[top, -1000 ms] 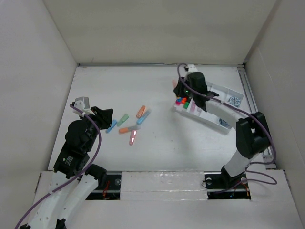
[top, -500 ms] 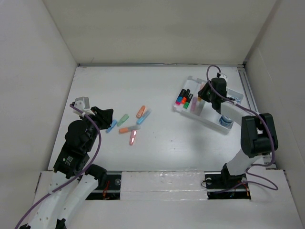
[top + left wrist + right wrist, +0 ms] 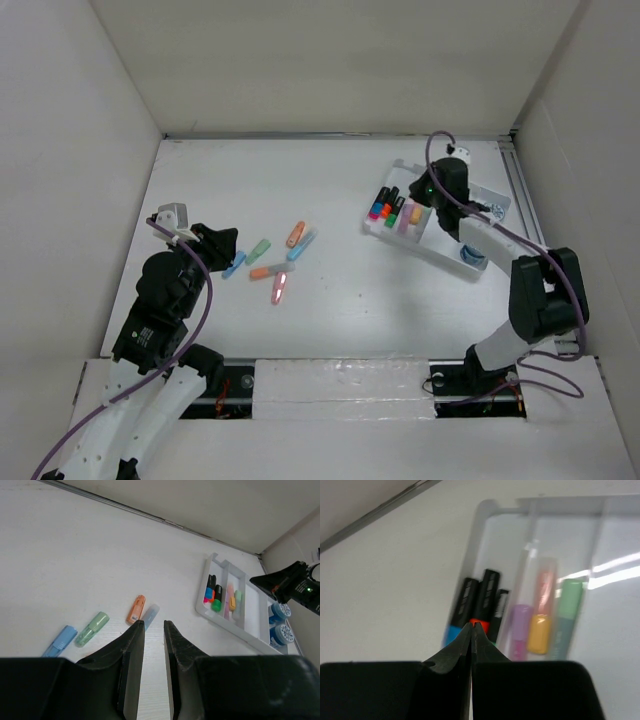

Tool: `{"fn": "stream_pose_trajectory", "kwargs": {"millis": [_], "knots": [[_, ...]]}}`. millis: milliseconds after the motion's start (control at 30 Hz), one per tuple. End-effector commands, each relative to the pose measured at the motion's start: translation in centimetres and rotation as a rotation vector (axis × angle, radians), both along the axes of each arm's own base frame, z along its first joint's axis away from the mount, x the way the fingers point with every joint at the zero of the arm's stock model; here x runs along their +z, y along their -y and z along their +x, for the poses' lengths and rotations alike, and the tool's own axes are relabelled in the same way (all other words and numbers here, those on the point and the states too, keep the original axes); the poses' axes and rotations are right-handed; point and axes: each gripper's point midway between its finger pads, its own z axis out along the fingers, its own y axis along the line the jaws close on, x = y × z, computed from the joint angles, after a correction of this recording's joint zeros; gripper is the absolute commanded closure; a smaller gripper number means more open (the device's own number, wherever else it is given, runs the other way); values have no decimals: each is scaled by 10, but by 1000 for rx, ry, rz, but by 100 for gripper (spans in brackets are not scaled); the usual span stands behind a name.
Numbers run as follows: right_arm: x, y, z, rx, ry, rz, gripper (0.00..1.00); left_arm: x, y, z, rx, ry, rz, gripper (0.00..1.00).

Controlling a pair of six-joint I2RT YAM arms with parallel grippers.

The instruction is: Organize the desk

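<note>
Now, right pincer [image 3: 472,626]: closed tip to tip, nothing between the fingers, hanging just above the tray.
Just changed: a second ago I was low over the dark markers [image 3: 479,600]. Half a second ago I had swung off to my right, and now I've edged back so they sit under my tips again.
Tray [image 3: 428,248]: directly beneath my right pincer, with the pastel pens [image 3: 542,622] one slot to the right of my tips.
Meaning: I read that as a finished drop. I came away empty, so one more pen looks filed.
Left pincer [image 3: 153,625]: fingers a crack apart, gripping nothing, and it hasn't budged all this while.
Loose pens: the orange pen [image 3: 135,609] and pale blue pen [image 3: 150,615] lie just ahead of my left tips. The green pen [image 3: 92,629] and blue pen [image 3: 61,641] are off to their left.
Desk [image 3: 330,190]: the surface below both pincers. Its clutter sits near the left one, well apart from the right.
Left to do: a handful of strays, so I'd say we're partway through.
</note>
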Motion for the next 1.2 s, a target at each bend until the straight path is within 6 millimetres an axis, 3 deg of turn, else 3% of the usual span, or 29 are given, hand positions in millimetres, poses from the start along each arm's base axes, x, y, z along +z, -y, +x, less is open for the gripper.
{"fn": "stream_pose_trajectory", "kwargs": {"millis": [0,33,67,167,200,233,267,300,367,433,500,667,700,767,833,867,967,1167], "knots": [[17,-94,-26,247,59,11,100,4,2,2,-10,28,2,81],[15,-115,-32,289,53,-3,100,4,2,2,-6,26,1,81],[1,-155,-50,373,20,-22,100,4,1,2,-6,29,0,81],[-24,-207,-77,472,-38,-66,100,4,2,2,-6,26,1,81],[-29,-235,-98,542,-48,-71,99,3,2,2,-6,25,2,81],[-33,-249,-108,582,-53,-83,96,3,2,2,-8,25,2,81],[-30,-263,-115,610,-44,-93,87,3,2,2,-8,25,2,81],[-40,-283,-132,663,-54,-124,82,4,2,2,-8,27,3,81],[-49,-298,-146,726,-63,-187,70,3,2,3,-8,23,2,81],[-51,-317,-156,766,-64,-211,65,4,2,2,-9,28,2,81],[-51,-327,-158,792,-60,-208,56,4,2,2,-9,26,1,81],[-64,-352,-169,945,-67,-254,49,3,3,3,-10,22,4,81],[-53,-358,-164,953,-32,-257,49,2,3,3,-10,21,5,81],[-70,-365,-172,1008,-79,-320,48,2,2,4,-7,20,6,81],[-60,-379,-167,1042,-49,-360,46,1,1,3,0,13,5,81],[-72,-381,-170,1056,-69,-394,44,5,-4,3,25,19,1,81],[-78,-393,-168,1100,-44,-431,33,10,-16,1,95,18,-16,82],[-96,-402,-175,1202,-77,-461,30,13,-40,-2,228,7,-47,83]]}}
